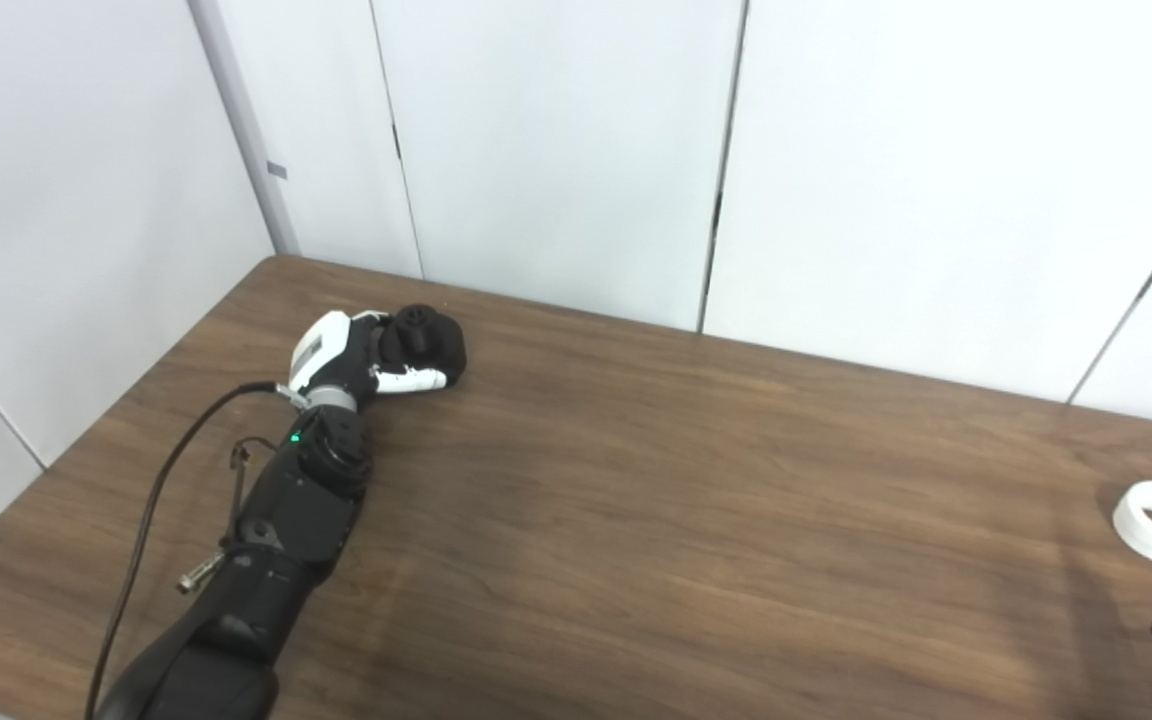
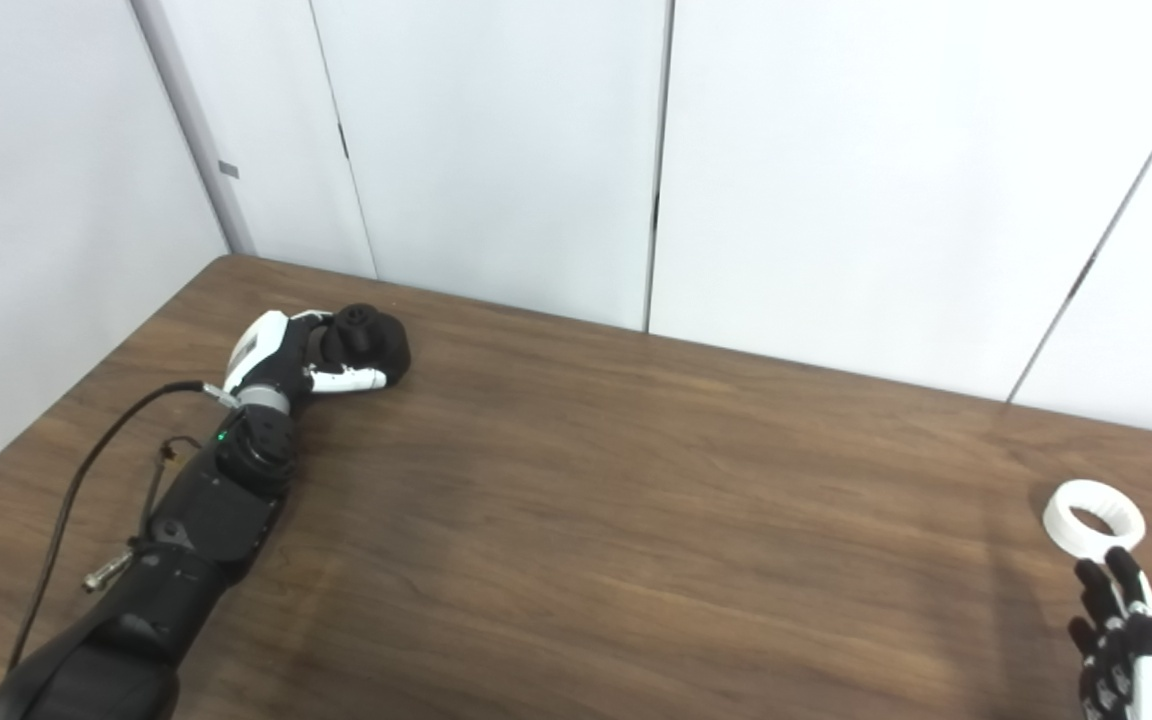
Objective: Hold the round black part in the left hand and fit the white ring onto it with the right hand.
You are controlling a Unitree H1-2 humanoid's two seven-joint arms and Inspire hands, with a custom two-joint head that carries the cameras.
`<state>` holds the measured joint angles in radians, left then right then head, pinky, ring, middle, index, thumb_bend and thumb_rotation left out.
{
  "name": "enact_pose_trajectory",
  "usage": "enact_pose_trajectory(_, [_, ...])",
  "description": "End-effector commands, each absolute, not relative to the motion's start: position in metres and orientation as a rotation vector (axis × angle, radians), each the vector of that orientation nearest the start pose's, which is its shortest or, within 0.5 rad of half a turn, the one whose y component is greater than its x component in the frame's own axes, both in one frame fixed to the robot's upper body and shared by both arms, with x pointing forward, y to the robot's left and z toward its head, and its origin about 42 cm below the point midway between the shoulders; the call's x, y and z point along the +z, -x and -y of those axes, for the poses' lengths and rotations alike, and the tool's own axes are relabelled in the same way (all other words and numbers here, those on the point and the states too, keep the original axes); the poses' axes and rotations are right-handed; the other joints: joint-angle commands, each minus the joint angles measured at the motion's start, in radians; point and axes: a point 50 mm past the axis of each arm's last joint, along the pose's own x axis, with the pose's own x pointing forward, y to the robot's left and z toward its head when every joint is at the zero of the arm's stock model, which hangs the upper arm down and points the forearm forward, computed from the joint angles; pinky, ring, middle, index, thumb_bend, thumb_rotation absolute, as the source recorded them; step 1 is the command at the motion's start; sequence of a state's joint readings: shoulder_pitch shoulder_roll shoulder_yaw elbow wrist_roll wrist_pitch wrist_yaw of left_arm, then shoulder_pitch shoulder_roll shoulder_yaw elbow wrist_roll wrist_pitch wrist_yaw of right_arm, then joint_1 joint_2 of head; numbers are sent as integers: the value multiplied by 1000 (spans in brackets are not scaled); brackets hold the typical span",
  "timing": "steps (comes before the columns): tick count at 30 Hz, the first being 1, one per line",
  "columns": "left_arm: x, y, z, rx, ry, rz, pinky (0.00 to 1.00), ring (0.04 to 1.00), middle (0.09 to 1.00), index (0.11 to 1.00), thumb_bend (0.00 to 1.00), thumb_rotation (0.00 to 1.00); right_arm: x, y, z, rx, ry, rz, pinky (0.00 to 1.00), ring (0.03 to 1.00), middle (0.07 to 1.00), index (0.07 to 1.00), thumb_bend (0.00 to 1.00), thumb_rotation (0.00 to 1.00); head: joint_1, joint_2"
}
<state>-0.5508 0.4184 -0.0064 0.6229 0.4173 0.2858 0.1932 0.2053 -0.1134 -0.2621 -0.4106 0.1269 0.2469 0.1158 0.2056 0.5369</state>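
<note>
The round black part [image 1: 426, 338] rests on the table at the far left, and my left hand [image 1: 361, 360] is wrapped around it, thumb across its front. It seems to sit on the wood rather than hang in the air. The white ring [image 2: 1094, 518] lies flat at the table's right side. Just in front of it, my right hand [image 2: 1121, 635] reaches up from the bottom right corner with fingers spread and nothing in them. The fingertips stop a little short of the ring.
The brown wooden table [image 1: 656, 500] stretches between the two hands. White wall panels [image 1: 556, 150] stand right behind its far edge and along the left side. A black cable [image 1: 151, 500] loops beside my left forearm.
</note>
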Motion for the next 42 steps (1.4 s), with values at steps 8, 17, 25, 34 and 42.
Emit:
enact_pose_trajectory(8, [190, -466, -381, 409, -859, -172, 1000, 975, 918, 794, 1000, 312, 144, -174, 308, -157, 60, -51, 1000, 1000, 952, 988, 690, 1000, 1, 1])
enact_pose_trajectory(17, [187, -464, -382, 408, -873, -166, 1000, 972, 910, 751, 1000, 300, 145, -174, 308, -161, 66, -52, 1000, 1000, 951, 989, 678, 1000, 4, 2])
enact_pose_trajectory(25, [188, -465, -380, 442, -958, -183, 1000, 957, 876, 622, 1000, 285, 145, -173, 309, -158, 61, -52, 1000, 1000, 957, 990, 680, 1000, 8, 5])
enact_pose_trajectory(34, [185, -465, -378, 503, -910, -127, 1000, 939, 815, 486, 575, 79, 146, -174, 310, -154, 60, -47, 1000, 1000, 961, 995, 680, 1000, 9, 8])
enact_pose_trajectory(42, [179, -464, -378, 513, -891, -89, 1000, 916, 768, 478, 524, 51, 146, -174, 310, -159, 60, -47, 1000, 997, 951, 988, 670, 1000, 9, 11])
